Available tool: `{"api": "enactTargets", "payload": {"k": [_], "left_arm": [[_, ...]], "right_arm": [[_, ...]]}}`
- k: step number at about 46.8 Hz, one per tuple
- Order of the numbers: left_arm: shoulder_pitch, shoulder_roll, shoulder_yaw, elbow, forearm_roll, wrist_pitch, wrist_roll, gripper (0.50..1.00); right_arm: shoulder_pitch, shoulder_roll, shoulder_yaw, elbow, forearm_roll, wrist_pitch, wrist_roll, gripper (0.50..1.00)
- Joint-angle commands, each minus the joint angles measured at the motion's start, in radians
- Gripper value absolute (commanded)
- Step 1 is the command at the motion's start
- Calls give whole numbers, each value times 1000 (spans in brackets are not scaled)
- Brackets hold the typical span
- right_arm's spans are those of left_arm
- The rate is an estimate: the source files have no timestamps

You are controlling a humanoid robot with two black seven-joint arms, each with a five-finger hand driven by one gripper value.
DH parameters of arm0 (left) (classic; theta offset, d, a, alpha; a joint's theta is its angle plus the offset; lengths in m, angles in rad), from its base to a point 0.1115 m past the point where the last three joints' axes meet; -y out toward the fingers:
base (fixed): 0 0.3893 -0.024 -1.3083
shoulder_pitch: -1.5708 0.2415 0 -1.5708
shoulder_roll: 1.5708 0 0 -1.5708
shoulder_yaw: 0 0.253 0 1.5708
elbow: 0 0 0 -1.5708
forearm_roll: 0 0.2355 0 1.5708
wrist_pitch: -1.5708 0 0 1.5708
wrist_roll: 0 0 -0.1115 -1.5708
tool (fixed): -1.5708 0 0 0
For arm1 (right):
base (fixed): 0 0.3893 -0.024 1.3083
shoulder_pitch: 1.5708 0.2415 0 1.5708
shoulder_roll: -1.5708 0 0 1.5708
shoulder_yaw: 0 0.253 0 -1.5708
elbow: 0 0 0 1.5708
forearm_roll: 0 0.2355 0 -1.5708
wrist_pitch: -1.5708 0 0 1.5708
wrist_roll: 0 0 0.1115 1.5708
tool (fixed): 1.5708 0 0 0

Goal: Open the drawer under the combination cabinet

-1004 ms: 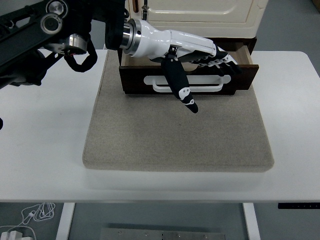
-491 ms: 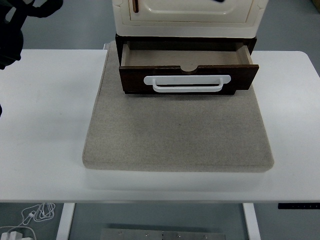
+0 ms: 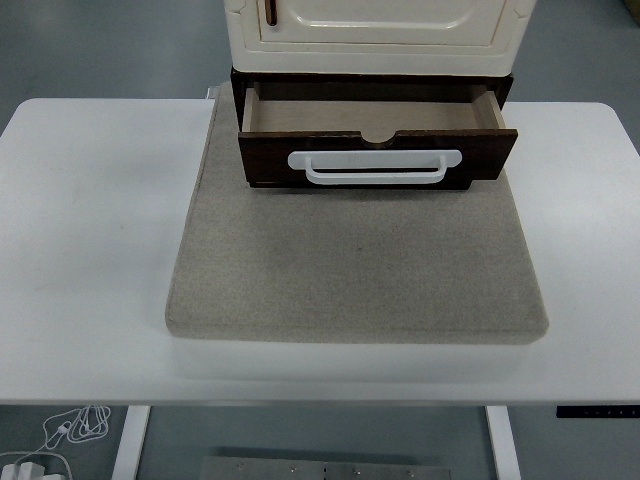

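Observation:
A cream combination cabinet stands at the back of a grey mat. Its dark brown drawer is pulled out toward me, showing a bare tan inside. A white bar handle runs across the drawer front. Neither of my hands appears anywhere in the head view.
The mat lies on a white table whose near edge runs along the bottom. A white cable lies on the floor under the table at the lower left.
One second ago my left hand reached across the drawer front. It drew back to the upper left and has now left the picture. The drawer stays pulled out.

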Motion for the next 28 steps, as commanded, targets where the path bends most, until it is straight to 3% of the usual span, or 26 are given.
{"api": "enactTargets", "payload": {"k": [1, 7, 17, 28], "left_arm": [[-2, 10, -34, 71, -8, 35, -3, 1000], [-2, 26, -70, 165, -13, 85, -3, 1000], [5, 57, -51, 313, -2, 226, 0, 1000], [5, 43, 48, 569, -69, 263, 3, 1000]], "right_arm": [[0, 0, 0, 1, -1, 0, 0, 928], [0, 0, 0, 1, 1, 0, 0, 928], [0, 0, 0, 1, 1, 0, 0, 928], [0, 0, 0, 1, -1, 0, 1, 928]]}}
